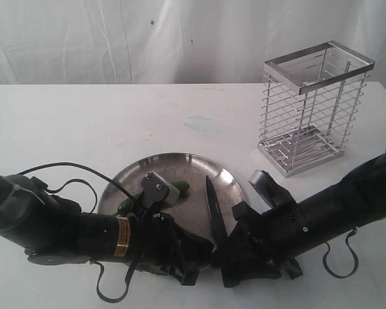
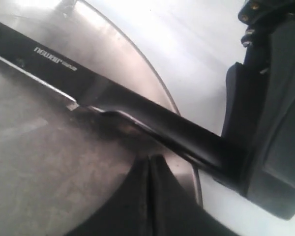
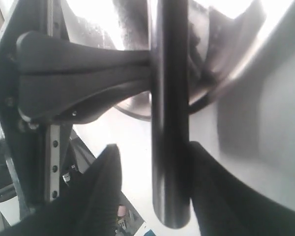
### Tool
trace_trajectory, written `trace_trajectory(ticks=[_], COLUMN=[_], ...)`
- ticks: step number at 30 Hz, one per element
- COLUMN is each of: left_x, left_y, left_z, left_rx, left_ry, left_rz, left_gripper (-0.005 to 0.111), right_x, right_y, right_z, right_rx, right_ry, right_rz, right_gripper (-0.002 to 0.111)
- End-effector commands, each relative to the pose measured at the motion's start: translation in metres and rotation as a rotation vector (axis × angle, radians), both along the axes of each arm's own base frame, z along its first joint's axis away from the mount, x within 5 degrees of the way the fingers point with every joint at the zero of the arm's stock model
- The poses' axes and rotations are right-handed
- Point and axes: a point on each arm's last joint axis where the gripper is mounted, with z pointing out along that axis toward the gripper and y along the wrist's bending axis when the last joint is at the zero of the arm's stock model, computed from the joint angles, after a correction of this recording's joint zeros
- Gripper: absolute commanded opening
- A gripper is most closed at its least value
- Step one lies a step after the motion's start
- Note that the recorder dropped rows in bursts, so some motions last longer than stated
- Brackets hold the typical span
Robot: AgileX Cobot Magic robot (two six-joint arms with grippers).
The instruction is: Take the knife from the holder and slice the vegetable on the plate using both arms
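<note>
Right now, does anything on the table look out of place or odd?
The knife lies across the plate with its handle sticking out past the rim, and it is not firmly gripped: the right gripper straddles the handle with a gap on one side. There is also a faint blue-green smear on the table.

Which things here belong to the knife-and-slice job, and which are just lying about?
Job: knife, wire holder, green chilli, steel plate, left gripper, right gripper.
Lying about: no loose items visible; only a bluish smear on the table and the white backdrop.
</note>
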Motion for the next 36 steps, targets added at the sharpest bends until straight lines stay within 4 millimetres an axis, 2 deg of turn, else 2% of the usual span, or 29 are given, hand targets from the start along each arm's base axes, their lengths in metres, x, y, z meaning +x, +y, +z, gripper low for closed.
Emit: trace_trajectory(ticks=[1, 12, 24, 29, 36], left_x=[0.0008, -0.0028, -0.0044, -0.0043, -0.0036], left_y=[0.0004, -0.0042, -0.0057, -0.0056, -0.004], left_z=[0.0, 0.0069, 0.0094, 0.009, 0.0058], left_rx=[0.003, -0.079, -0.107, -0.103, -0.064], left_ry=[0.007, -0.014, -0.021, -0.02, -0.018], left_rz=[-0.003, -0.06, -0.084, -0.082, -0.073], left_gripper=[0.0, 0.0, 0.0, 0.0, 0.0], right_x=[0.0006, 0.0037, 0.0038, -0.0006, -0.0046], right_y=[-0.0009, -0.002, -0.0009, 0.002, -0.0007], right_z=[-0.0017, -0.004, -0.0024, 0.0033, 0.0004], right_rx=[-0.003, -0.031, -0.011, 0.062, 0.025], right_ry=[-0.015, -0.031, -0.023, -0.008, -0.01], right_rz=[-0.005, -0.034, -0.041, 0.006, 0.062], right_gripper=[0.037, 0.007, 0.003, 0.0, 0.0])
